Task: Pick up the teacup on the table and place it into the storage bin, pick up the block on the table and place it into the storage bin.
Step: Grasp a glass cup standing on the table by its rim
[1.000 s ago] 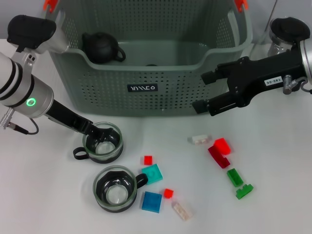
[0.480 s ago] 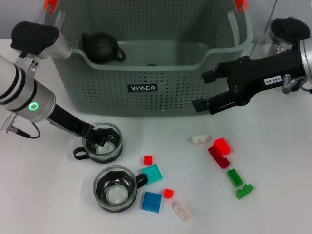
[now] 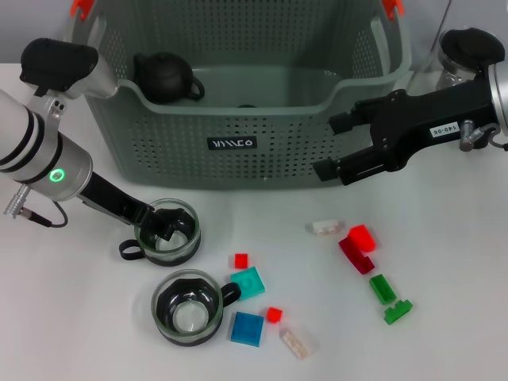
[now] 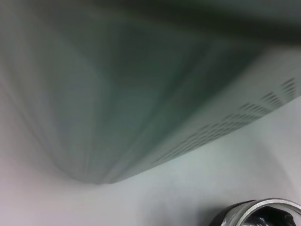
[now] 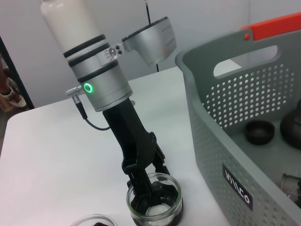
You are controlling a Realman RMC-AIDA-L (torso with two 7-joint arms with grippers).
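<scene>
Your left gripper (image 3: 165, 225) is down inside a round clear-glass teacup (image 3: 167, 232) with a dark base and a small black loop handle. One black finger (image 5: 160, 165) is inside the bowl and the other is against the near rim. They look pinched on the glass wall, though the dark fingers blur into the dark cup, so treat that grip as probable. The cup sits on the smooth white table (image 3: 71, 317).

Just beyond the gripper stands the storage bin (image 3: 262, 143), a grey-green plastic basket with rows of small holes in its walls, a scooped front edge, orange-red handle tips and a black label with white lettering. A matte black round teapot (image 3: 165, 77) sits inside it, at the corner nearest your left arm.

On the near side of the gripper is a second glass cup (image 3: 187, 307) of the same make. Beside that cup lie square glossy plastic blocks: a teal one (image 3: 249, 282), a blue one (image 3: 248, 328), two small red ones and a pale one. More red, green and white blocks are scattered well off towards your right arm.

Your right gripper (image 3: 336, 148) hangs by the bin's front corner, its black fingers spread apart and touching nothing.
</scene>
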